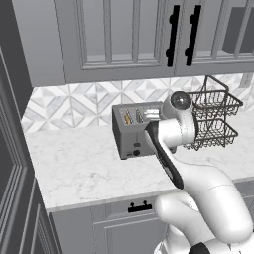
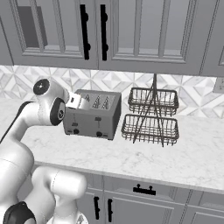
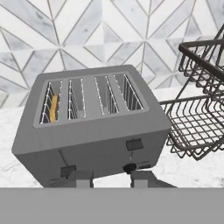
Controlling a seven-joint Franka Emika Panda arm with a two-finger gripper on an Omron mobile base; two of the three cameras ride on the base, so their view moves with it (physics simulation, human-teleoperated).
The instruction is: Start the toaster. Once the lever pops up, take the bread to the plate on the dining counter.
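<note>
The toaster (image 3: 94,124) stands on the counter, the bread (image 3: 53,108) low in its leftmost slot. The gripper (image 3: 111,178) (slightly parted, holding nothing) should wait above the left lever (image 3: 68,171).

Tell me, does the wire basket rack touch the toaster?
Apart. The right base view shows a strip of bare counter between the toaster and the wire basket rack.

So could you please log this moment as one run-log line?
phase: start toaster | bread: in end slot | left lever: down | end effector: at toaster front
</note>
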